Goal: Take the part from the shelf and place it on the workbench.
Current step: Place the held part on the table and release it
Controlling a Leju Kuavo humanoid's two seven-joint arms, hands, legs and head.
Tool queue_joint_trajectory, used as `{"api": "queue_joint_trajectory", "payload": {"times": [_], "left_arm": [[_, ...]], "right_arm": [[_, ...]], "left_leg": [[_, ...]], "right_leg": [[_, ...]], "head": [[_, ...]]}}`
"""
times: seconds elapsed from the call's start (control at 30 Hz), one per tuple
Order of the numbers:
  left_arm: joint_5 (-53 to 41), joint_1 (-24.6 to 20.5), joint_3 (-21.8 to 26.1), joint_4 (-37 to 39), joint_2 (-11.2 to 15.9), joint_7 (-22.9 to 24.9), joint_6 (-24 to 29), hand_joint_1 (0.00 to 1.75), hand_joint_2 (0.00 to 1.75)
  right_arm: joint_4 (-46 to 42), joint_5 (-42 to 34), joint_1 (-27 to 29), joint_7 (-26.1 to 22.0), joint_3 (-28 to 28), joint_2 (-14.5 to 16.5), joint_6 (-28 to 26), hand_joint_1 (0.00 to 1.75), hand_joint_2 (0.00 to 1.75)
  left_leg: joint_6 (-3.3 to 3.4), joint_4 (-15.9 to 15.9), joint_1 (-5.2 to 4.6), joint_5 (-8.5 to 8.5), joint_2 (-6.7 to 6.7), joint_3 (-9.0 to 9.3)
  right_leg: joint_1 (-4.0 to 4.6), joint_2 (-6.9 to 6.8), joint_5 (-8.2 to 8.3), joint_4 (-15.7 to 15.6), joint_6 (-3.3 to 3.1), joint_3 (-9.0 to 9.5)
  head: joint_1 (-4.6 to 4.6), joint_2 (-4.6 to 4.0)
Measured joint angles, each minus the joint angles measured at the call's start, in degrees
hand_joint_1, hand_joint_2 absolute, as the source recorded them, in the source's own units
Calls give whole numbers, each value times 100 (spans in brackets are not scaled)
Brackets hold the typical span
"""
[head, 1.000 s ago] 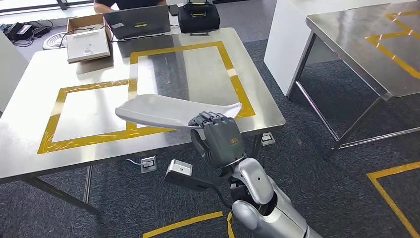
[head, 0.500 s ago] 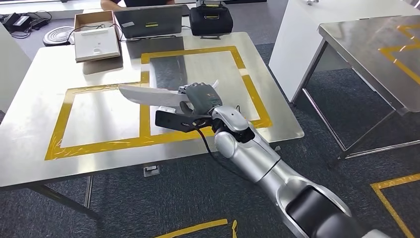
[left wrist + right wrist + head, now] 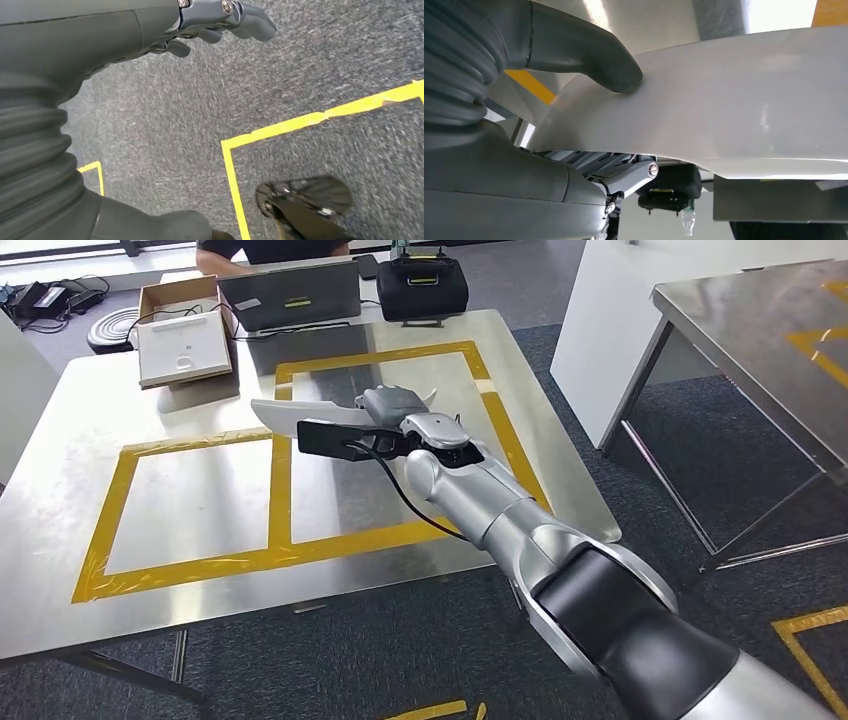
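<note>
The robot's right hand (image 3: 392, 410) grips a long white curved part (image 3: 300, 417) above the taped steel workbench (image 3: 60, 440). Its thumb (image 3: 589, 55) presses the part's face. The left hand (image 3: 125, 35) hangs over carpet, fingers loosely curled, holding nothing.

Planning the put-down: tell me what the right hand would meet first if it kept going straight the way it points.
Probably the laptop at the workbench's far edge. The right hand, holding the white part, points across the upper taped square toward it; height above the surface is unclear.
</note>
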Motion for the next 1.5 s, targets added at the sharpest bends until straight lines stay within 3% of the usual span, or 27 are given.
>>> {"api": "queue_joint_trajectory", "payload": {"times": [0.03, 0.07, 0.13, 0.2, 0.27, 0.4, 0.53, 0.63, 0.77, 0.83, 1.27, 1.5], "left_arm": [[-1, 1, -15, 0, 4, -11, 0, 0, 175], [-1, -3, -27, 0, 9, -27, -1, 0, 175], [1, -26, -38, 1, 18, -62, -3, 0, 175], [-9, -61, -55, 4, 19, -89, -6, 0, 175], [-38, -82, -79, 7, 13, -97, -5, 0, 175], [-129, -108, -121, 7, 6, -13, 6, 0, 175], [-245, -119, -200, 8, 2, 86, 4, 0, 175], [-296, -134, -251, 8, 0, 77, -28, 0, 175], [-308, -163, -299, 8, 0, -1, -69, 0, 175], [-319, -170, -316, 8, 1, -25, -74, 0, 175], [-333, -202, -365, 8, -26, -65, -51, 0, 175], [-334, -196, -365, 8, -31, 89, -37, 0, 175]], "right_arm": [[53, 0, -4, -31, 0, 46, 14, 175, 175], [96, 3, -14, -61, 1, 92, 21, 175, 175], [162, 15, -61, -114, 2, 193, 25, 175, 175], [225, 33, -111, -175, 5, 315, 30, 175, 175], [261, 38, -122, -254, 13, 430, 34, 175, 175], [273, 10, -117, -427, 53, 594, 24, 175, 175], [229, -90, -74, -574, 168, 771, 19, 175, 175], [9, -370, 43, -603, 374, 860, 47, 175, 175], [-342, -858, 163, -531, 822, 938, 151, 175, 175], [-510, -1114, 191, -464, 1078, 960, 189, 175, 175], [-1455, -2795, 35, 53, 2947, 1012, 96, 175, 175], [-1464, -3023, -36, 85, 3288, 1010, -55, 175, 175]], "left_leg": [[-20, -63, 12, 100, 3, -63], [-38, -309, 25, 316, 6, -37], [-55, -1023, 44, 807, 15, 138], [27, -1403, 35, 969, 24, 251], [123, -1423, 26, 957, 23, 276], [143, -1449, 40, 988, -18, 292], [190, -1450, 36, 956, -25, 306], [212, -1449, 26, 942, -24, 314], [219, -1447, 16, 937, -16, 317], [218, -1447, 16, 938, -14, 321], [168, -1493, 34, 958, -3, 362], [160, -1502, 36, 956, -3, 373]], "right_leg": [[-9, 7, -39, 12, 14, 34], [-22, 15, -83, 31, 34, 69], [-43, 27, -179, 91, 96, 118], [-38, 37, -249, 137, 164, 116], [-18, 43, -277, 131, 198, 116], [9, 38, -277, 77, 38, 169], [15, 34, -280, 21, 20, 210], [11, 30, -284, 2, 58, 226], [-5, 31, -287, -9, 226, 228], [-5, 31, -287, -9, 253, 227], [6, 34, -295, -1, 243, 233], [8, 34, -300, 0, 235, 240]], "head": [[-1, 0], [0, 0], [-4, 0], [-18, 0], [-23, 0], [-2, 0], [14, 0], [19, 0], [19, 0], [17, 0], [16, 0], [16, 0]]}}
